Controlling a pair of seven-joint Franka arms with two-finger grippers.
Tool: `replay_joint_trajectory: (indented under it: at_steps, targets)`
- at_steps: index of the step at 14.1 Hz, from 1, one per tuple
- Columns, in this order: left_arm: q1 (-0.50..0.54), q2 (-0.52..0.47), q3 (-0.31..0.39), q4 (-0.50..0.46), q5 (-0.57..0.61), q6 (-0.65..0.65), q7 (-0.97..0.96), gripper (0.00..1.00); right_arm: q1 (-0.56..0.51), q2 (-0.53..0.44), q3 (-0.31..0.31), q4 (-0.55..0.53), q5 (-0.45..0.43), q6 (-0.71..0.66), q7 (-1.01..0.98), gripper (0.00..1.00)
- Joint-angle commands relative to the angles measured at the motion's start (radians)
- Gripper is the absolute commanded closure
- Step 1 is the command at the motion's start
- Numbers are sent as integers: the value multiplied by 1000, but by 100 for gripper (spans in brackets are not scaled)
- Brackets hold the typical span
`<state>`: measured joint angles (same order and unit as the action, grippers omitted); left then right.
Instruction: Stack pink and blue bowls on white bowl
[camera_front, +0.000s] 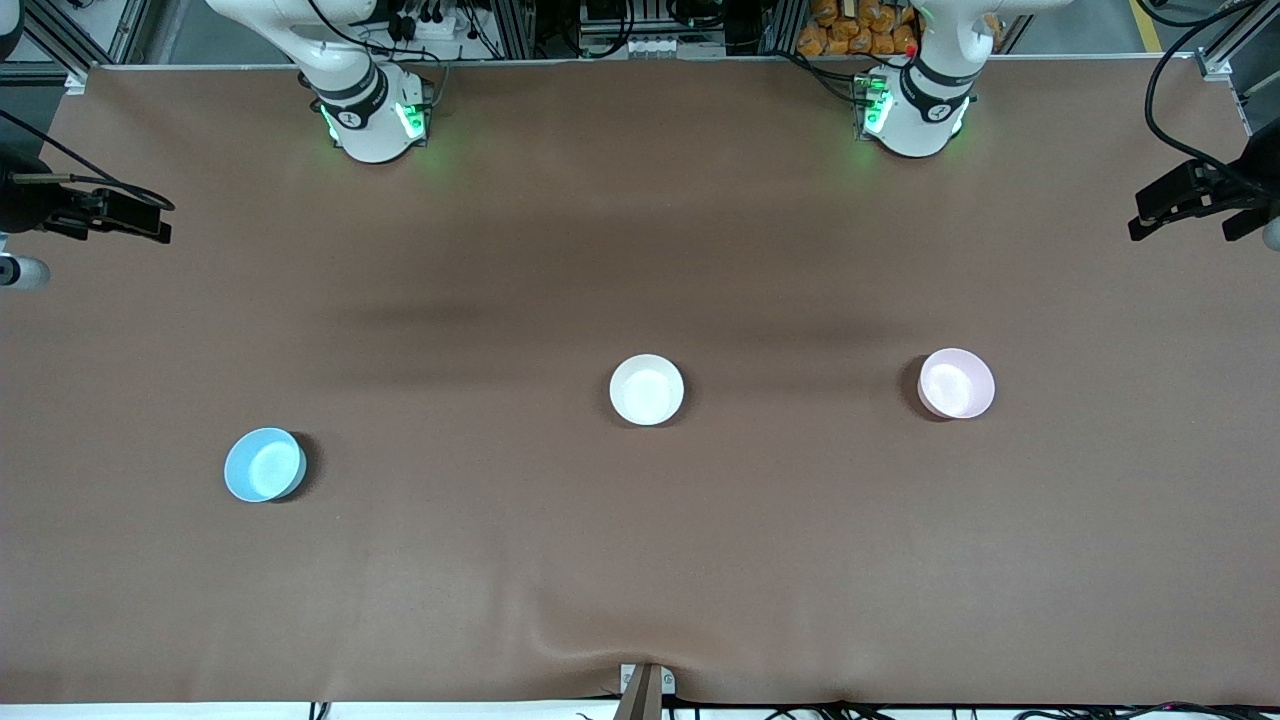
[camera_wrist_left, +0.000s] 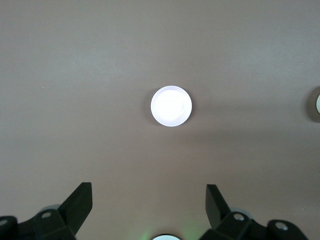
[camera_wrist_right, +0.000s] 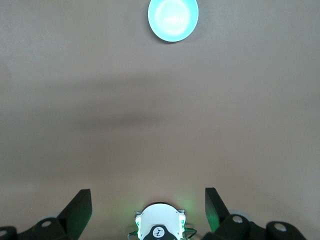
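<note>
The white bowl (camera_front: 647, 389) sits mid-table. The pale pink bowl (camera_front: 957, 383) sits beside it toward the left arm's end. The sky blue bowl (camera_front: 265, 464) sits toward the right arm's end, a little nearer the front camera. All three stand upright, empty and well apart. My left gripper (camera_wrist_left: 149, 187) is open and empty, high over the table; its view shows the pink bowl (camera_wrist_left: 171, 106), washed out, and the white bowl's edge (camera_wrist_left: 317, 104). My right gripper (camera_wrist_right: 148, 191) is open and empty, also high, with the blue bowl (camera_wrist_right: 173, 20) in its view. Both grippers show in the front view.
The brown table cover (camera_front: 640, 560) has a wrinkle at its front edge. My black grippers with cables hang over both table ends (camera_front: 95, 212) (camera_front: 1195, 198). The arm bases (camera_front: 372, 118) (camera_front: 915, 112) stand along the table edge farthest from the front camera.
</note>
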<state>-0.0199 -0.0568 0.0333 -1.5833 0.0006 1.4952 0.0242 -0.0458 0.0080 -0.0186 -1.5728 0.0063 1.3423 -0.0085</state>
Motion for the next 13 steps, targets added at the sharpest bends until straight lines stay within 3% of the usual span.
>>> replay_joint_trajectory:
  at_steps: [1,13]
  targets:
    - [-2,11,0,23,-16,-16,-7,0,9,-13,2,0,-5,-6,-7,0]
    - [23,89,8,11,-14,-13,38,0,-11,-11,-7,3,-11,-3,-5,0]
